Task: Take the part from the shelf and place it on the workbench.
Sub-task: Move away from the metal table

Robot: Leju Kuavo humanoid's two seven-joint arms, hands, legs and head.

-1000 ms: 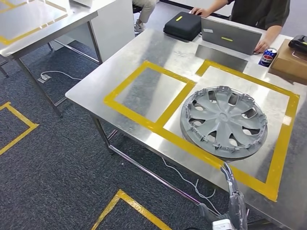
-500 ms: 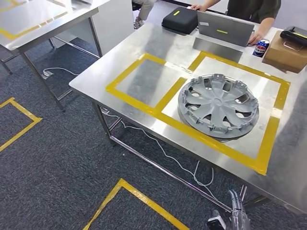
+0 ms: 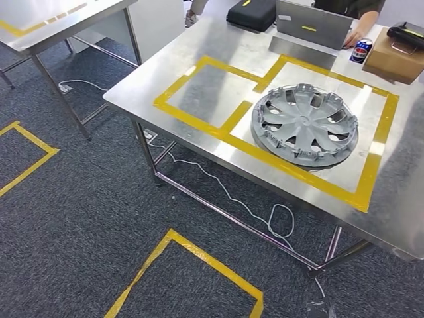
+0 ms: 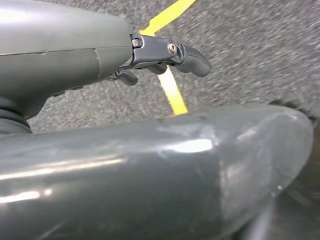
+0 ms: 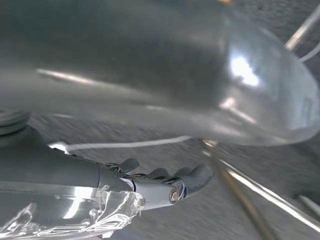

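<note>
- The part, a grey wheel cover, lies flat on the workbench inside the right taped square, so placing looks done.
- Left hand and right hand hang over the carpet, fingers loosely apart, holding nothing.

A blue can at the far edge of the worktop bears a red, white and blue Pepsi-style emblem; its lettering is too small to read.
</note>
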